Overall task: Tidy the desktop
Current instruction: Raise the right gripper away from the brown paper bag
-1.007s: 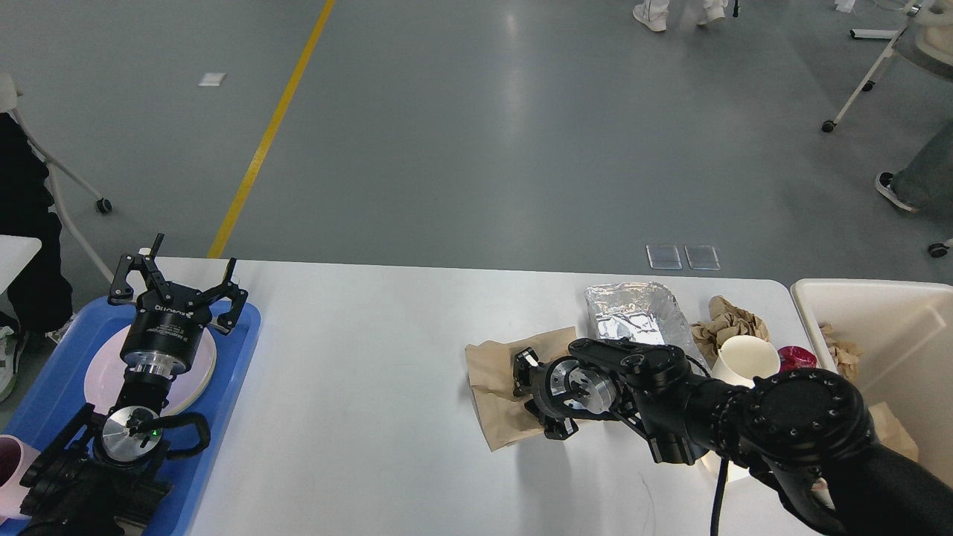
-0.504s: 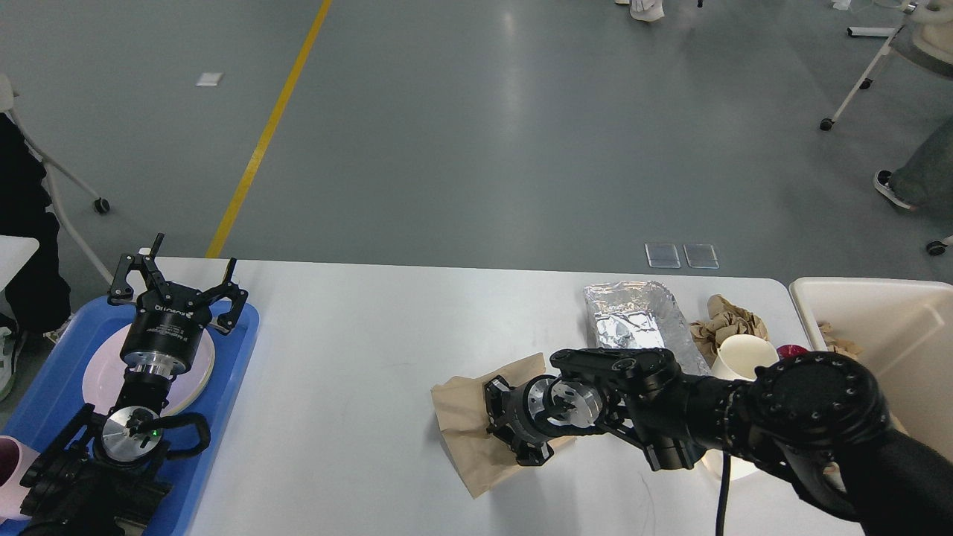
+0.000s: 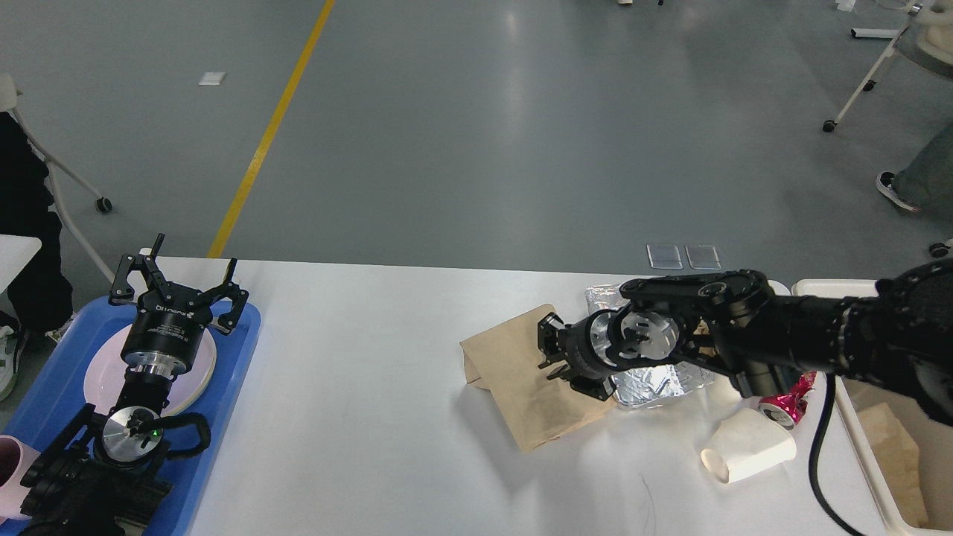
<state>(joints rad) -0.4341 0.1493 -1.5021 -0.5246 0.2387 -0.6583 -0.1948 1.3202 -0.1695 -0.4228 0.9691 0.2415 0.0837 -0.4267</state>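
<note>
one pincer (image 3: 549, 348) above desktop (image 3: 357, 402)

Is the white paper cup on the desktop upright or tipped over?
Tipped over: the white paper cup lies on its side on the desktop, open mouth facing lower left.

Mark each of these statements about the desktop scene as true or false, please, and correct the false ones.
1. The white paper cup lies on its side on the desktop. True.
2. The left gripper holds a pink cup. False: it is open and empty, above the white plate in the blue tray.
3. The right gripper is at the brown paper bag. True, though the view does not show whether its fingers are shut on the bag.
4. The foil tray is inside the cream bin. False: it is on the desktop, partly hidden by the right arm.
5. The brown paper bag lies in the blue tray. False: it is right of the desktop's middle.
</note>
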